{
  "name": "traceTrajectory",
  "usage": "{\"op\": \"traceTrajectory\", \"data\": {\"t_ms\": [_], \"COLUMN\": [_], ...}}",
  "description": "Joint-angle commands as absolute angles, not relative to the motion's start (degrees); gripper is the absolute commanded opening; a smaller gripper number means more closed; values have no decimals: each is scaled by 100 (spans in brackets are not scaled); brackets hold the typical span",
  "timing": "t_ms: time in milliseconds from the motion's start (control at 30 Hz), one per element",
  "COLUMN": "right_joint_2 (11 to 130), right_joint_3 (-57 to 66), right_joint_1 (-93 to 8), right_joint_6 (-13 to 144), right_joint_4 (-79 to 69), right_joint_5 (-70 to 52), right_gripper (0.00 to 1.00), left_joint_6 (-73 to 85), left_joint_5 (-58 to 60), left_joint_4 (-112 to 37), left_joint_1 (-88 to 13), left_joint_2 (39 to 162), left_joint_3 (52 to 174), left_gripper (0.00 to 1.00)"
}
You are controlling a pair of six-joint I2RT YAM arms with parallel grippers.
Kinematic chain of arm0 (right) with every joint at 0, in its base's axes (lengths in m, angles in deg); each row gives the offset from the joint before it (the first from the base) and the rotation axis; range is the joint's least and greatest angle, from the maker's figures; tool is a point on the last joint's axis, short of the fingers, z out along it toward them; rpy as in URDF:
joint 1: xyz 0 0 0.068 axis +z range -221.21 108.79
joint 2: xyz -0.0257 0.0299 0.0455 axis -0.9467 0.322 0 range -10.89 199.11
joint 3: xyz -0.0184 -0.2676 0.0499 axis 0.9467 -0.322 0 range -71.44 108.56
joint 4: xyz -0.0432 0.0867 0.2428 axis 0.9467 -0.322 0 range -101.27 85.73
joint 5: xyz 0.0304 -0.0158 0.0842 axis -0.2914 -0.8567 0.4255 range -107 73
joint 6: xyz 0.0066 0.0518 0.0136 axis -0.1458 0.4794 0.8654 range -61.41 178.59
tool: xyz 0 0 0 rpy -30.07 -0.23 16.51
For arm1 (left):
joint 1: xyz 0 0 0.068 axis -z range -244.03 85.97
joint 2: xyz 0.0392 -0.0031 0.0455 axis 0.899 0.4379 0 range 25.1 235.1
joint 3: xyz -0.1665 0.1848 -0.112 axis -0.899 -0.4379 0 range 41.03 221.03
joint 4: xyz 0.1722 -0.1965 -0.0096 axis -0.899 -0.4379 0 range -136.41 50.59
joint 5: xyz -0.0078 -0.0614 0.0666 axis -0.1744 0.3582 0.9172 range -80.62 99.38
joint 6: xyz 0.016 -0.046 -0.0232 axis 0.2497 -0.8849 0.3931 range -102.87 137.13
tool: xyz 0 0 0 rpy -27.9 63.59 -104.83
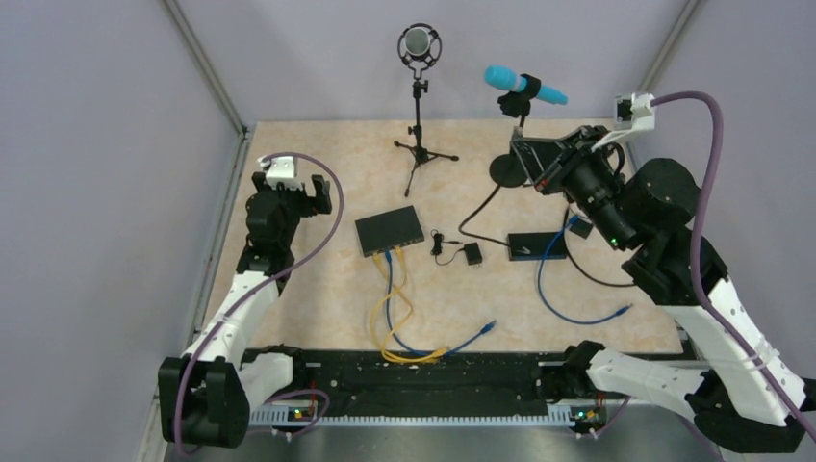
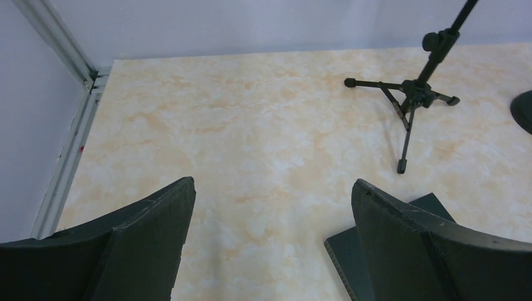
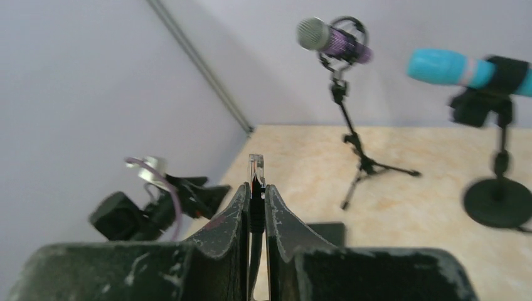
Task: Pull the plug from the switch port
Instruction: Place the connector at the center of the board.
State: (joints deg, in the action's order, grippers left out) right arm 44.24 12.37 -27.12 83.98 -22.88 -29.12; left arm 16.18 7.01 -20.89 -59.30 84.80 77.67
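The switch (image 1: 389, 229) is a flat black box at mid table, with yellow and blue cables (image 1: 393, 289) plugged into its near edge. My right gripper (image 1: 524, 164) is raised at the back right, away from the switch. It is shut on a clear-tipped plug (image 3: 255, 168) with a black cable (image 1: 473, 214), and the plug is free in the air. In the right wrist view the gripper (image 3: 254, 188) has the plug tip sticking out above its fingers. My left gripper (image 1: 318, 192) is open and empty, left of the switch. A corner of the switch (image 2: 351, 257) shows between its fingers (image 2: 157, 219).
A smaller black box (image 1: 534, 245) with a blue cable (image 1: 577, 308) lies right of centre, and the black cable runs toward it. A small black adapter (image 1: 471, 253) lies between the boxes. A tripod microphone stand (image 1: 420, 144) and a round-based stand (image 1: 508, 171) with a cyan microphone (image 1: 524, 85) are at the back.
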Motion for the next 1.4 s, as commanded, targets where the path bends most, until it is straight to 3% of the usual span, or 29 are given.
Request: {"op": "traceTrajectory", "data": {"t_ms": [0,133,367,500,633,867,1100,1367], "right_joint_2": [4220,4302,5599,6703,7434,7446,7849,8671], "right_joint_3": [1427,1530,1432,1414,1067,485,-21,472], "right_joint_1": [-2692,-2691,-2810,-3579,-3658,-3932,-4565,-4567], "right_joint_6": [8109,8089,8058,8276,8441,8573,9099,9052], "right_joint_4": [-3814,-4247,-4214,-4094,-3704,-2948,-1870,-1635], "right_joint_5": [-4176,-4391,-3334,-1483,-805,-568,680,686], "right_gripper": [0,0,0,0,0,0,0,0], "left_joint_6": [1313,1257,1100,1255,1127,1124,1492,1864], "left_joint_5": [1208,1208,1185,1263,1265,783,685,870], "left_joint_4": [-1948,-2159,-2608,-2632,-2393,-3142,-4128,-4687], "left_joint_1": [-5974,-5977,-5977,-5981,-5997,-5999,-5999,-6007], "left_joint_2": [8426,8491,8336,8198,8321,8366,7911,7603], "left_joint_3": [8010,8114,8164,8001,7998,8461,8496,8308], "left_gripper": [99,99,99,99,99,99,99,99]}}
